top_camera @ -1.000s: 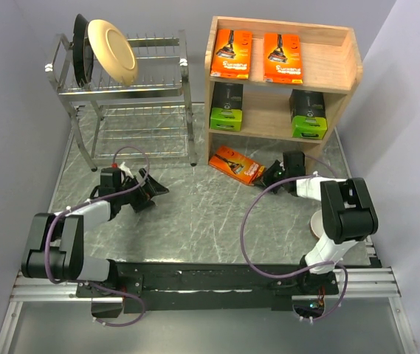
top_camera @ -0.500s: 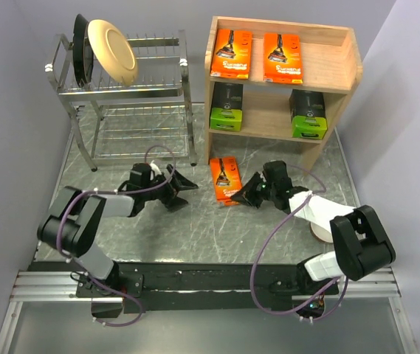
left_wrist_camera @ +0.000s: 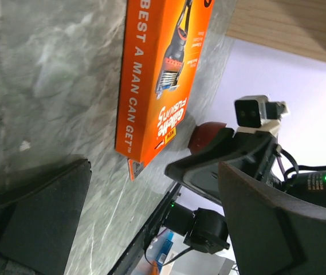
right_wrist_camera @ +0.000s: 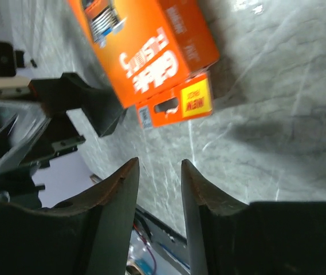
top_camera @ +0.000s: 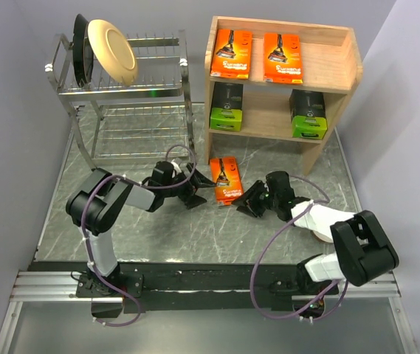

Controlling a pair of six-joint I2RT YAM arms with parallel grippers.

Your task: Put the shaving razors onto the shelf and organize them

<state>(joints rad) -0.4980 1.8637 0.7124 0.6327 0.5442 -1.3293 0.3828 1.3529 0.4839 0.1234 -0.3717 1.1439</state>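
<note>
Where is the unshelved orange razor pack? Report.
In the top view, the orange razor pack lies near centre on the table before the shelf, between the left claw and right claw.

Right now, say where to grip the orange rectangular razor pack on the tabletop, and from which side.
Pinch the orange rectangular razor pack across its narrow width, on the two long edges near mid-length, from above. It lies flat, face up, on the grey marbled tabletop, so only thin edges are free.
</note>
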